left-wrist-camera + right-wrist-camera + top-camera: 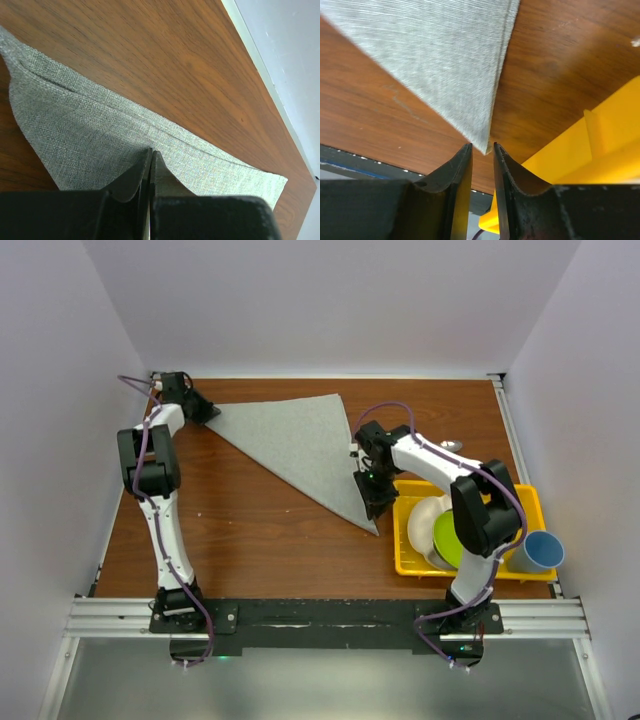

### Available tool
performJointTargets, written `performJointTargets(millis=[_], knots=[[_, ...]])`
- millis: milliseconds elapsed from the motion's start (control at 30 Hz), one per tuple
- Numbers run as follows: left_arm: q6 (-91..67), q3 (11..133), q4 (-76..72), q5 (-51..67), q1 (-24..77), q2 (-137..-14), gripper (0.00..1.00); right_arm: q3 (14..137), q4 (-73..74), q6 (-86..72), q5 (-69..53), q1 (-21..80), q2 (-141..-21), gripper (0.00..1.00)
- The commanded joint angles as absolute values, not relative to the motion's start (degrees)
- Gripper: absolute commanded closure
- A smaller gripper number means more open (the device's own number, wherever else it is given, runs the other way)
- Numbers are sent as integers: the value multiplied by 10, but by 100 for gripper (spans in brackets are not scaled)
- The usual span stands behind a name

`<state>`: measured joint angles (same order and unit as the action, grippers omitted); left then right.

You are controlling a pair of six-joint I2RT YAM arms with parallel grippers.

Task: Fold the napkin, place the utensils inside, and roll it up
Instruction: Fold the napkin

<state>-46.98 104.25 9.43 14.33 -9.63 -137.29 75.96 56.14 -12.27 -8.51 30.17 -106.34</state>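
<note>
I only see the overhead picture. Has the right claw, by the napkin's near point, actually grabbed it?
Observer: Not clamped: its wrist camera shows the right claw slightly open, the tip of the napkin just at the gap.
Operator: And the left one, at the far corner?
Observer: The left claw is shut on the napkin's edge.
Operator: Is the cloth a single layer?
Observer: No, up close two layers show, edges nearly matched.
</note>
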Motion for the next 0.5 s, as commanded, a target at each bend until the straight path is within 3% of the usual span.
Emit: performJointTargets(millis=[0, 467], knots=[[-467, 1056, 116, 130, -98, -1384, 98, 773, 561, -110, -96, 309, -1020, 71], [-461, 1055, 114, 130, -98, -1384, 98, 693, 511, -119, -57, 327, -1037, 75]])
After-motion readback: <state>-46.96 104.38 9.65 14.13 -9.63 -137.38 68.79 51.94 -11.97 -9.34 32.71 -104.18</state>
